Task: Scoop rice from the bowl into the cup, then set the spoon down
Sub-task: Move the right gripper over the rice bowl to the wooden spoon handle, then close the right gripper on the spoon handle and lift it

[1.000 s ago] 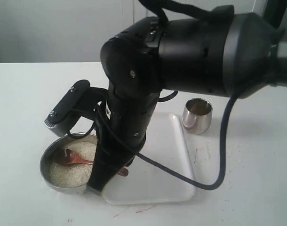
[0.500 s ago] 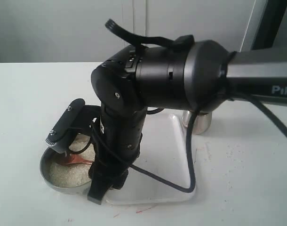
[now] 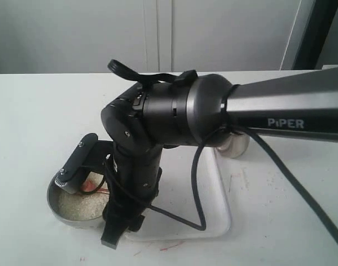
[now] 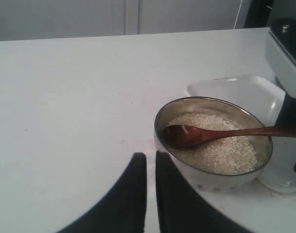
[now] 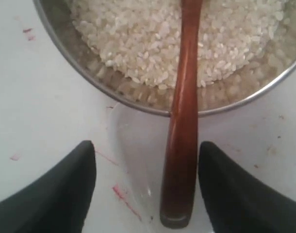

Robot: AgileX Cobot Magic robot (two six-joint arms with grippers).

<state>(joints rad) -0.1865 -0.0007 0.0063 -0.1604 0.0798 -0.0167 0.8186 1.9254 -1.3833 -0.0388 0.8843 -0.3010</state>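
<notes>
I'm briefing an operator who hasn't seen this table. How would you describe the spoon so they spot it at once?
On the white table, find the wide steel bowl of rice beside the tray. The spoon lies with its head in the grains and its handle out over the rim, between the open fingers of the right gripper. Nothing else is slim, reddish-brown wood.

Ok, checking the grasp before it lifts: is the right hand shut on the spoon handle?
No, the right hand is open, its fingers clear of the spoon handle on both sides.
</notes>
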